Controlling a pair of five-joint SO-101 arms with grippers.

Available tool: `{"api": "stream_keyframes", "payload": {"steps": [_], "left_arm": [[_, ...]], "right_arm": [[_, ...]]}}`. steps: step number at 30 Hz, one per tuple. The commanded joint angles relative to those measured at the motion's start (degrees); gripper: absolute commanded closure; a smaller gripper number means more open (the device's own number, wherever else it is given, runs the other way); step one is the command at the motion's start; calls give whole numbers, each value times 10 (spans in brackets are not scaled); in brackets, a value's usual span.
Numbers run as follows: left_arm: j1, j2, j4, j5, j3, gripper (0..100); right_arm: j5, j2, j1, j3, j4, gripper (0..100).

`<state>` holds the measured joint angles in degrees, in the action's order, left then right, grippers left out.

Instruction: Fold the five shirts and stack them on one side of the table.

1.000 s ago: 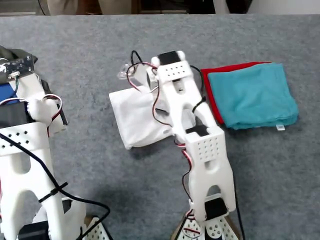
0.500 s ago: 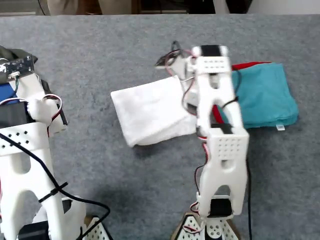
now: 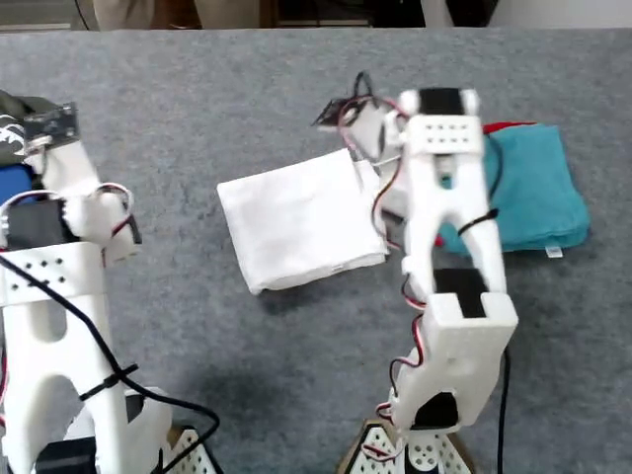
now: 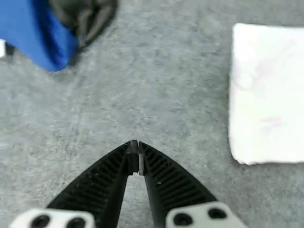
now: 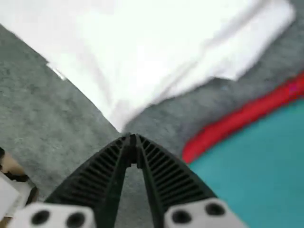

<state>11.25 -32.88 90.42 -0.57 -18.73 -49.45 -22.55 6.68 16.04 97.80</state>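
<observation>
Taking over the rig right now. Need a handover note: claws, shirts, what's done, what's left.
Left claw: shut, empty, over bare table.
Right claw: shut at a corner of the white shirt; can't tell if it grips cloth.
Done: white shirt folded, mid-table; teal shirt folded on the red shirt at one side.
Left: white onto that stack; blue shirt and dark shirt look bunched, unfolded.

Bright, even light with soft shadows
</observation>
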Motion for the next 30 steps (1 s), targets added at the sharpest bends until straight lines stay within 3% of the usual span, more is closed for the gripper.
{"api": "stream_keyframes", "payload": {"steps": [1, 10, 15, 23, 30], "left_arm": [[-48, -7, -8, -3, 9, 981], [-116, -6, -48, -12, 6, 980], [-156, 20, -55, -38, 18, 981], [-162, 238, -50, 4, 191, 981], [-186, 436, -53, 18, 377, 981]], "right_arm": [[26, 33, 23, -77, -43, 997], [47, 29, -29, -214, -204, 997], [49, 69, -8, -175, -135, 997], [49, 196, -7, -68, -96, 997], [106, 154, 25, -30, -270, 996]]}}
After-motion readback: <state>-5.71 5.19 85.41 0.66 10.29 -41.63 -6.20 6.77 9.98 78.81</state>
